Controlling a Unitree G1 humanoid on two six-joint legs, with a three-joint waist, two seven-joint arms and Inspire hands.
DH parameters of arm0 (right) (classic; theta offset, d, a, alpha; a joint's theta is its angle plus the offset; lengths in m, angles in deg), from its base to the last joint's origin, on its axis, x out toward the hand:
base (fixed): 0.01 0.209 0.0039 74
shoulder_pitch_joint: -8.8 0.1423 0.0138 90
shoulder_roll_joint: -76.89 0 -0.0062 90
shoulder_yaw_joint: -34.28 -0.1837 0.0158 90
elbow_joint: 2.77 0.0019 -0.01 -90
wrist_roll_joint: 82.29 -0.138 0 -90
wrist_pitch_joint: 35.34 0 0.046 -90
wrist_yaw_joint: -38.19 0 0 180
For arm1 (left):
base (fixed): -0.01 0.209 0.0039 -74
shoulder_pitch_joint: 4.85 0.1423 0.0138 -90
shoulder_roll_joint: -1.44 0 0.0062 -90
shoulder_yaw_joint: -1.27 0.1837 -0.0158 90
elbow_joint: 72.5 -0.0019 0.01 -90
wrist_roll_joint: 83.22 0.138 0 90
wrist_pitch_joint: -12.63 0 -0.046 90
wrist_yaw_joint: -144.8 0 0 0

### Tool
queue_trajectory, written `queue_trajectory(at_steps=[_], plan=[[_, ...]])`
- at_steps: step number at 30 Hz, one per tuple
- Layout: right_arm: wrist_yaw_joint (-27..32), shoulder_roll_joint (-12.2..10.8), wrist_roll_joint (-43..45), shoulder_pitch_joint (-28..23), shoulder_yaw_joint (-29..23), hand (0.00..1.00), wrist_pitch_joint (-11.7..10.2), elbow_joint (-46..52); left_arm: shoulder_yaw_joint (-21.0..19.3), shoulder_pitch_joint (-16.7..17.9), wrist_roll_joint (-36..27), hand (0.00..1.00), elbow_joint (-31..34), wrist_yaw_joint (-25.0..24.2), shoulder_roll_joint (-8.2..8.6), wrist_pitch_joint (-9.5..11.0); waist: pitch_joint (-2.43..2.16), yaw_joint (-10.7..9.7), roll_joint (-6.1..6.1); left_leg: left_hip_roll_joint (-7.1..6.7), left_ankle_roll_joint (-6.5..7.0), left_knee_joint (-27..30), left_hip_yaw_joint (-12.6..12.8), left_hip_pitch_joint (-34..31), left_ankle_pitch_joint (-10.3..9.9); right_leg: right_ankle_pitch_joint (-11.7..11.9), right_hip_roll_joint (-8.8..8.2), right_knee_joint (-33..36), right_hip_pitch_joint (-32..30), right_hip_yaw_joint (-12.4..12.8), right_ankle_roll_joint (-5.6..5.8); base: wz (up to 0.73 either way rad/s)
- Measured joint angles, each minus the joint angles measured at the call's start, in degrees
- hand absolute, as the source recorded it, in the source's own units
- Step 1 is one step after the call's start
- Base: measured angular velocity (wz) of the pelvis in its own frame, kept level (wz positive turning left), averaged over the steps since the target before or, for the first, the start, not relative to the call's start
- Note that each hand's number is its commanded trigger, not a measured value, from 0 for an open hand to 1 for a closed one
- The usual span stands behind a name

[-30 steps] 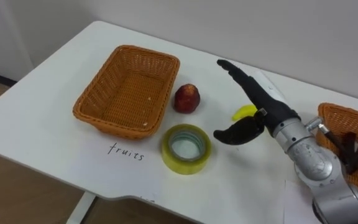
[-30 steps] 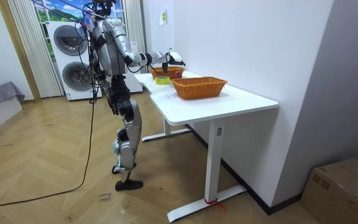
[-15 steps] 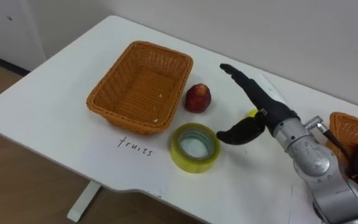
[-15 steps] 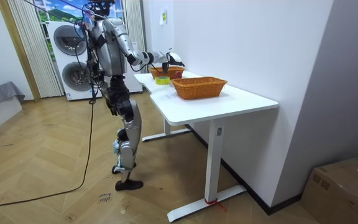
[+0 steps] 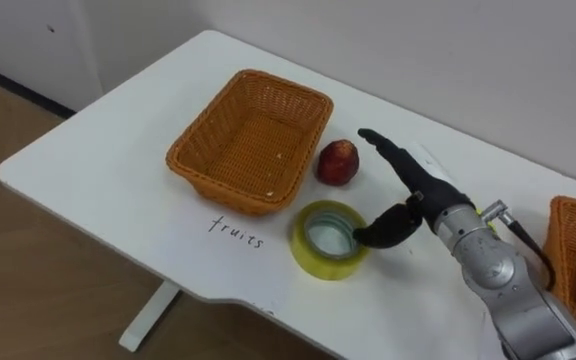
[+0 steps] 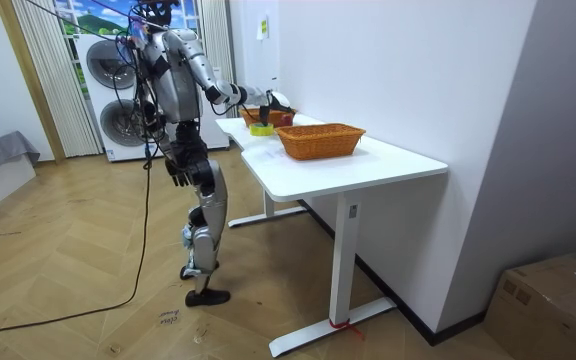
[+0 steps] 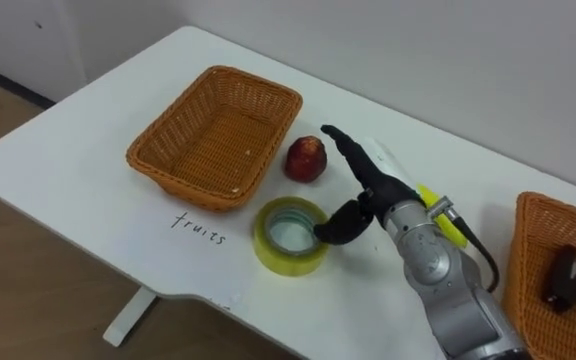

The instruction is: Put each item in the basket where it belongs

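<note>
On the white table [image 5: 118, 170] lies an empty wicker basket [image 5: 253, 135] with a handwritten "fruits" label [image 5: 236, 232] in front of it. A red apple [image 5: 337, 161] rests just right of that basket. In front of the apple lies a yellow tape roll [image 5: 328, 240], flat on the table. My right hand [image 5: 408, 195] is open above the roll's right side, fingers straight toward the apple and thumb down at the roll's rim. A yellow banana-like fruit [image 7: 443, 222] peeks out behind my wrist. My left hand [image 6: 174, 172] hangs by my hip.
A second wicker basket [image 7: 528, 270] sits at the table's right end, with a black office item [image 7: 568, 275] inside it. The table's front edge runs close below the tape roll. I stand at the table's long side, and a wall lies behind the table.
The camera has shifted, so the whole scene sits further right. My right hand has come down and closer to the tape roll, and its thumb now reaches the roll's rim.
</note>
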Motion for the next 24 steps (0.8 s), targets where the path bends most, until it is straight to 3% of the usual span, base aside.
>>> queue_trajectory(at_steps=[7, 13, 24], plan=[[1.82, -2.21, 0.26, 0.57, 0.1, 0.0, 0.01, -2.45, 0.01, 0.82, 0.2, 0.0, -0.09, -0.04, 0.48, -0.78, 0.09, -0.01, 0.13, -0.04, 0.0, -0.02, -0.06, 0.07, 0.0, -0.01, 0.0, -0.03, 0.19, -0.06, 0.01, 0.0], [2.5, -4.87, -0.33, 0.73, 1.61, 0.0, 0.56, -4.13, 0.07, 1.02, 0.21, 0.0, -0.15, -0.07, 0.68, -2.1, 0.55, 0.77, 0.87, -0.06, 0.01, -0.21, -0.14, 0.06, 0.0, -0.03, -0.07, -0.07, 0.04, -0.37, 0.04, 0.0], [2.6, -5.4, 3.13, 0.82, 1.64, 0.0, 1.47, -4.65, -0.06, 0.62, 1.31, 0.0, 0.31, -1.44, 1.34, -3.49, 0.33, 1.49, 1.45, -0.22, 0.02, -0.44, -0.83, 0.37, 0.02, -0.18, -0.2, -0.08, 0.5, -1.66, 0.29, 0.04]])
